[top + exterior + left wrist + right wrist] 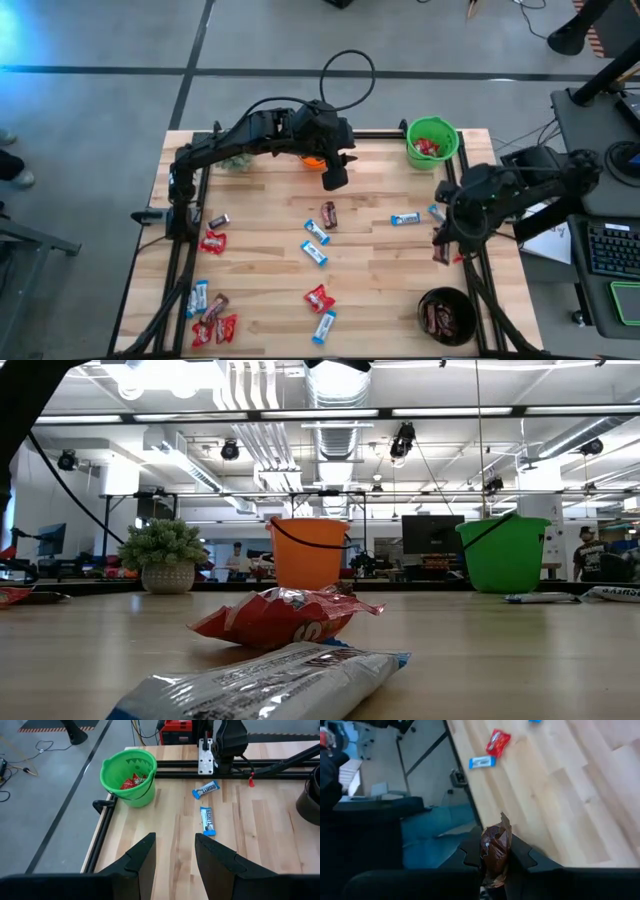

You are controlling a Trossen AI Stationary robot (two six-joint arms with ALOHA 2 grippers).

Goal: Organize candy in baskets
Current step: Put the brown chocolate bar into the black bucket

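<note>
My right gripper (495, 857) pinches a dark brown candy bar (495, 851) between its fingers, the wrapper standing up crumpled out of the grip, over the table's right edge. My left gripper (174, 855) hangs empty, fingers spread with a gap between them, near the far edge of the table beside the orange basket (313, 160).

I judge the brown bar belongs in the black basket (447, 314) at the near right corner, which already holds brown wrappers. The pinch sits low on the bar, so it could twist or slip out on the way; released off-centre, it could catch the rim or drop off the table edge just beside me.

The green basket (432, 141) at the far right corner holds red candy. Two light blue bars (208, 818) lie near the right edge, close to my right arm. More red, blue and brown bars (212, 318) are scattered mid-table and at the near left corner. Nothing stands between my right gripper and the black basket.
</note>
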